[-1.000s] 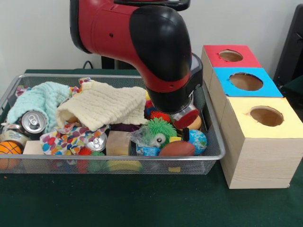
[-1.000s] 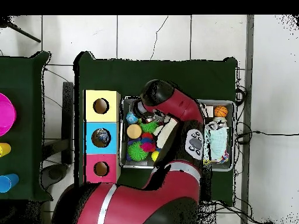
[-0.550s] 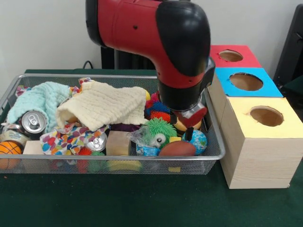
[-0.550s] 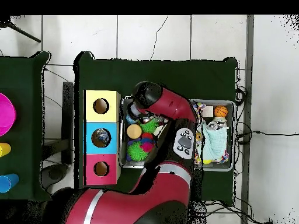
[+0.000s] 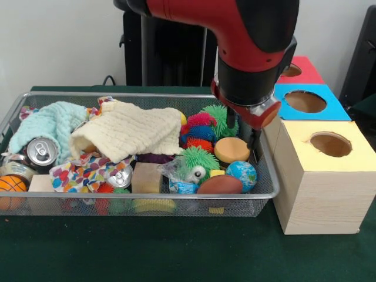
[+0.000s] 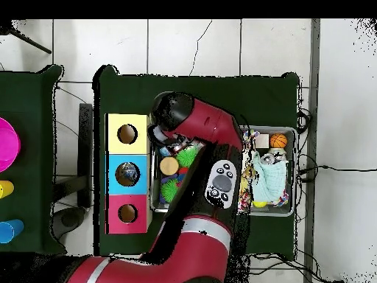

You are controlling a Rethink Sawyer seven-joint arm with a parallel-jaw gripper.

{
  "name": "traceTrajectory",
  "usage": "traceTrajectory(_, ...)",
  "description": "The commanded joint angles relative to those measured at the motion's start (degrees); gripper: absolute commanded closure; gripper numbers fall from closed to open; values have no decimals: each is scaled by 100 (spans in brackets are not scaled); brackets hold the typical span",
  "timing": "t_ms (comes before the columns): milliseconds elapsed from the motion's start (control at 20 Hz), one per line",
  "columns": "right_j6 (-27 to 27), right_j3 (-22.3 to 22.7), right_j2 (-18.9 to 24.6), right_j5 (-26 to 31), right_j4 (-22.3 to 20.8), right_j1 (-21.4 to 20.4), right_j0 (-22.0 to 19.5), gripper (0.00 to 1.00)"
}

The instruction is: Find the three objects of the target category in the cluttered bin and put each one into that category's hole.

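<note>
so far an object shows inside the blue box's hole from overhead, but the three holes on the boxes, red [image 5: 286, 69], blue [image 5: 305, 101] and yellow [image 5: 331, 144], look empty from the front, though their depths are hidden. which category is wanted cannot be read from the pictures, nor how much of the search is left to do. the bin [image 5: 141, 202] is full: a cream cloth [image 5: 126, 134] and a teal cloth [image 5: 44, 126] cover the middle and left, cans [image 5: 40, 151] lie beside them, and the balls crowd the right end, an orange disc [image 5: 231, 150], a globe ball [image 5: 241, 175], a brown football [image 5: 219, 184] and spiky balls [image 5: 200, 132].

the arm [image 5: 247, 41] has risen over the bin's right end, close to the yellow box. its jaws [image 5: 254, 138] hang just above the wire rim beside the orange disc; both dark fingers show, set wide apart, and nothing visible is carried. the overhead view shows the wrist over the bin's box-side end.
</note>
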Motion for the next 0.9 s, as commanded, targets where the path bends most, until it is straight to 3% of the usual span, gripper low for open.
traceTrajectory(50,1149,-140,-100,351,-273,-104,-27,0)
traceTrajectory(450,1020,-100,-343,-796,-600,274,3,0)
traceTrajectory(900,1067,-62,-231,-2034,-553,850,-130,0)
